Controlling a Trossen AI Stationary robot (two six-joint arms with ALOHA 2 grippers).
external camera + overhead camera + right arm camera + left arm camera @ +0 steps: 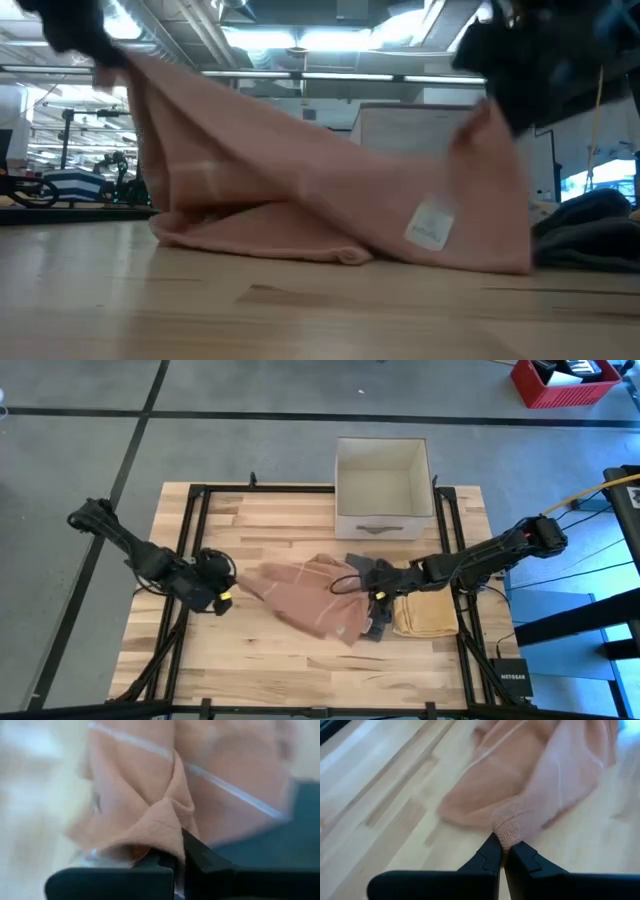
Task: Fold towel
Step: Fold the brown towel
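A peach towel (308, 596) is held up between my two grippers, and its bunched lower part (300, 240) rests on the wooden table (250, 660). My left gripper (226, 594) is shut on the towel's left end. At the towel's right end my right gripper (374, 596) is shut too. In the low view the cloth slopes from the left hold (115, 62) down and across to the right hold (488, 118). A white label (430, 226) shows near its lower right. My left gripper pinches a bunched corner (508, 827) of the towel between its two fingertips, slanting down from the table's left. That corner is lifted, and the cloth runs slack away from it onto the table. My right gripper pinches a gathered, folded corner (161, 826) between its fingers (201, 854), slanting down from the table's right. The corner is held above the table with the cloth hanging below it; how many layers it has I cannot tell.
A dark cloth (362, 572) lies under and beside the right gripper, with a folded yellow towel (426, 612) to its right. A white open box (383, 488) stands at the far edge. Bare wood lies along the near edge and at the far left.
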